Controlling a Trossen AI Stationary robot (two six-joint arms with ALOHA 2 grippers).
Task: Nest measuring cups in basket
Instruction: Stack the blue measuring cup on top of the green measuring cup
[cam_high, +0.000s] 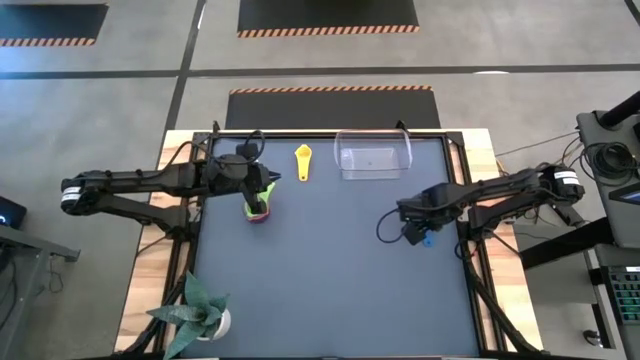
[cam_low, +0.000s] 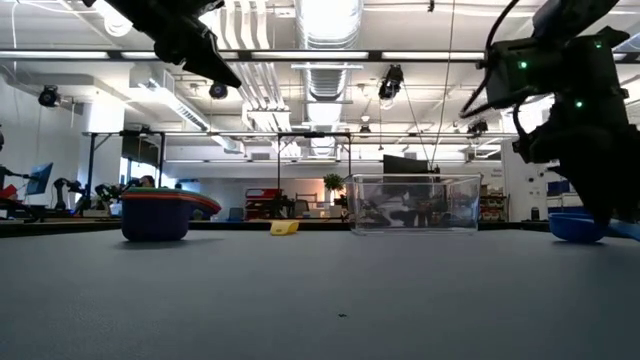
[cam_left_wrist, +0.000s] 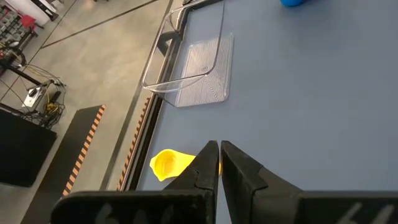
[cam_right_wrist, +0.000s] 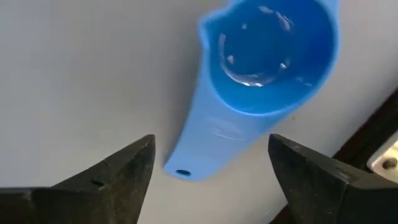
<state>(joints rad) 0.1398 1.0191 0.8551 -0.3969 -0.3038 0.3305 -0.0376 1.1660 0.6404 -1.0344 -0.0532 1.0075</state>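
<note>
A blue plastic measuring cup (cam_right_wrist: 267, 59) lay on the dark grey desk (cam_high: 330, 270) near its right edge, its flat handle between the spread fingers of the right hand (cam_right_wrist: 211, 177). The clear plastic rectangular basket (cam_high: 373, 155) stood at the far edge, a yellow cup (cam_high: 303, 162) beside it. The left hand (cam_left_wrist: 219, 163), pressed together, hovered over a stack of nested cups (cam_high: 257, 208). Beyond lay concrete floor with black, stripe-edged mats (cam_high: 330, 105).

The high view looks straight down on the table (cam_high: 330, 260); the low view looks level across it; both share the basket (cam_high: 373, 155). The right wrist view looks down close at the table; the left wrist view looks slantwise across it.
</note>
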